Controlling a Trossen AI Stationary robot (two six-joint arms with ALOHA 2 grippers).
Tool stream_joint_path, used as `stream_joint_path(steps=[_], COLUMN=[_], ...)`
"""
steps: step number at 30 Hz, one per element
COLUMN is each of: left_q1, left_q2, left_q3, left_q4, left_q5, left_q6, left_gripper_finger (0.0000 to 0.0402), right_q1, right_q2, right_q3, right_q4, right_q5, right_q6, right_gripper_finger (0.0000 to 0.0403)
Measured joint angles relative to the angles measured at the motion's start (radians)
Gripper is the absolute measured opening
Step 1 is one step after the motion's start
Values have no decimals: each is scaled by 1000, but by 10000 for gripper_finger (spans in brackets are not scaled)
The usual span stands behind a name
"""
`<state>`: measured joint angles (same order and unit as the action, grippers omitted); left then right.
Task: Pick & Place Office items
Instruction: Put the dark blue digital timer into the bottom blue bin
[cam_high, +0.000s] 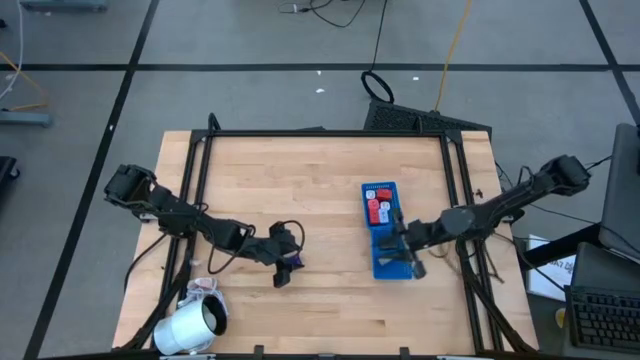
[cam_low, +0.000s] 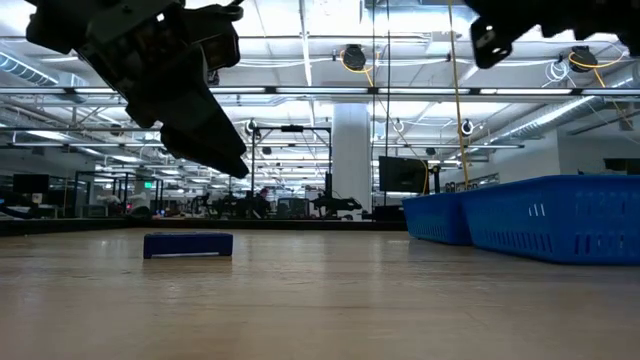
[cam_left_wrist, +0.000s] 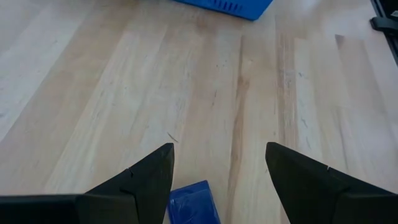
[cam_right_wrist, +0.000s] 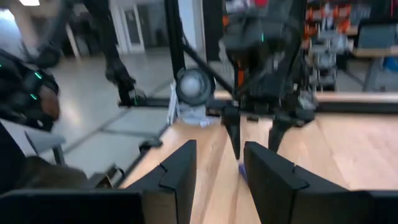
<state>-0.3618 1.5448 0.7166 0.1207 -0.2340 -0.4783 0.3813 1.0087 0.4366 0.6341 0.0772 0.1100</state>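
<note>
A small dark blue block (cam_low: 188, 245) lies flat on the wooden table, left of centre (cam_high: 293, 262). My left gripper (cam_high: 283, 270) hangs open just above it. In the left wrist view the block (cam_left_wrist: 194, 202) shows low between the two spread fingers (cam_left_wrist: 217, 149), untouched. The long blue tray (cam_high: 385, 232) sits right of centre, with red and white pieces (cam_high: 376, 207) in its far part. My right gripper (cam_high: 398, 245) hovers above the tray's near half, pointing level toward the left arm, its fingers (cam_right_wrist: 217, 152) narrowly apart with nothing between them.
A big white roll (cam_high: 190, 325) lies at the table's near left corner. The black frame rails (cam_high: 325, 133) run along the table's far and side edges. Bare wood lies between the block and the tray.
</note>
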Motion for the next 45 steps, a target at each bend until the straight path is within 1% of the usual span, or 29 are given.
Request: stream_joint_path(steps=[7,9,12,16,22,24,25,29,31,32,35,40,45], left_q1=[0,0,1,1,1,1,3,9,-2,-9,-35,-66,-72], left_q2=[0,0,0,0,0,-2,-2,9,14,14,13,24,73], left_q3=[0,0,0,0,0,0,5,76,112,124,142,144,144], left_q4=[5,5,4,4,-8,-71,-143,-552,-665,-686,-614,-511,-501], left_q5=[0,0,0,0,0,0,1,44,66,71,64,47,-3], left_q6=[1,1,1,2,-11,-39,-77,-259,-283,-277,-257,-281,-346], left_gripper_finger=[257,257,257,257,257,257,257,257,257,257,257,257,257], right_q1=[13,13,13,13,13,13,13,13,13,13,13,13,13], right_q2=[-176,-211,-252,-300,-352,-354,-354,-354,-354,-354,-354,-354,-353], right_q3=[-216,-263,-313,-346,-373,-373,-374,-375,-376,-376,-376,-377,-377], right_q4=[255,298,323,326,321,312,311,298,298,299,296,296,292], right_q5=[0,0,7,55,57,57,57,57,57,57,57,57,57], right_q6=[-44,-43,-44,-45,-45,-45,-44,-43,-42,-43,-43,-27,-25], right_gripper_finger=[116,116,116,116,116,116,116,116,116,116,116,116,116])
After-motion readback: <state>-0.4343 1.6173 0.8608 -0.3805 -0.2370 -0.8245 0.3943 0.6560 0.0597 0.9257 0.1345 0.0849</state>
